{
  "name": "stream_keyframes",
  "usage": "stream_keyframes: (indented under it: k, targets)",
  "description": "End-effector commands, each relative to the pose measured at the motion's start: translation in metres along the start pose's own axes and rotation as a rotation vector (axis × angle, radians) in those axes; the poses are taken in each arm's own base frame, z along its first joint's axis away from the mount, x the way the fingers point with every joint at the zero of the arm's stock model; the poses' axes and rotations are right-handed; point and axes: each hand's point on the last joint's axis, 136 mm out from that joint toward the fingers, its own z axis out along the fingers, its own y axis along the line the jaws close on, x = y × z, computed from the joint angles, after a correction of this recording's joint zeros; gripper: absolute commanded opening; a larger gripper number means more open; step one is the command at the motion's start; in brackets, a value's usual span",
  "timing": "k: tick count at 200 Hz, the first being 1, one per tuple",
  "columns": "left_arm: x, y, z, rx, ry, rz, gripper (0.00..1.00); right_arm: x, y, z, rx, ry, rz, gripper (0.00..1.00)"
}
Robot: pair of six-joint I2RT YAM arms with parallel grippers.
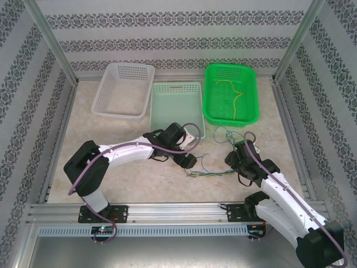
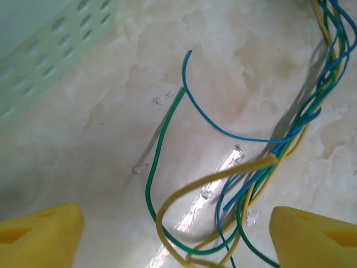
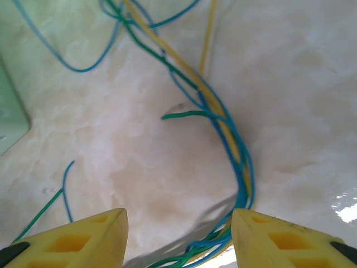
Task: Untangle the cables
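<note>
- Currently, left gripper (image 2: 177, 237) is gaping wide and right gripper (image 3: 178, 237) is half open, both holding nothing.
- Cables (image 1: 211, 172), lying near the mint basket (image 1: 176, 85), are likely handling limp and light; grasp a loose end.

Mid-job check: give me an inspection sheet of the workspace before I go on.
Surface: marbled table.
Job's things: tangled yellow, blue and green cables between the arms; one yellow cable in the green basket.
Clutter: white basket, pale green basket.
Grippers: left claw open over the tangle; right claw open over it too.
Cables: purple arm cables along both arms.
Surroundings: patterned walls, metal frame.
</note>
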Motion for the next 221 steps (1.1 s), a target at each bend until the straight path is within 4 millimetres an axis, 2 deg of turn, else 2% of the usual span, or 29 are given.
stream_keyframes:
  k: [1, 18, 35, 73, 114, 132, 154, 175, 221]
  targets:
    - [-0.015, -0.008, 0.007, 0.043, -0.044, -0.031, 0.76, -0.003, 0.012, -0.012, -0.055, -0.039, -0.072, 0.52]
    - [-0.017, -0.005, 0.010, 0.063, -0.052, -0.063, 0.62, 0.000, 0.011, -0.017, -0.070, -0.053, -0.108, 0.52]
    - [-0.021, -0.002, 0.009, 0.083, -0.078, -0.095, 0.37, 0.004, 0.010, -0.020, -0.091, -0.055, -0.123, 0.52]
    - [-0.037, -0.005, -0.014, 0.073, -0.145, -0.083, 0.00, 0.018, 0.021, -0.022, -0.140, -0.026, -0.235, 0.51]
    - [-0.051, -0.009, -0.047, 0.060, -0.236, -0.075, 0.00, 0.035, 0.055, -0.028, -0.253, -0.046, -0.454, 0.55]
    - [-0.053, -0.009, -0.055, 0.054, -0.257, -0.081, 0.00, 0.043, 0.072, -0.029, -0.326, -0.062, -0.501, 0.57]
    - [-0.056, -0.012, -0.060, 0.068, -0.264, -0.088, 0.00, 0.051, 0.088, -0.032, -0.402, -0.079, -0.540, 0.61]
    - [-0.058, -0.014, -0.062, 0.081, -0.271, -0.099, 0.00, 0.054, 0.092, -0.036, -0.410, -0.083, -0.588, 0.65]
    - [-0.063, -0.019, -0.064, 0.115, -0.254, -0.126, 0.00, 0.062, 0.116, -0.059, -0.484, -0.097, -0.725, 0.64]
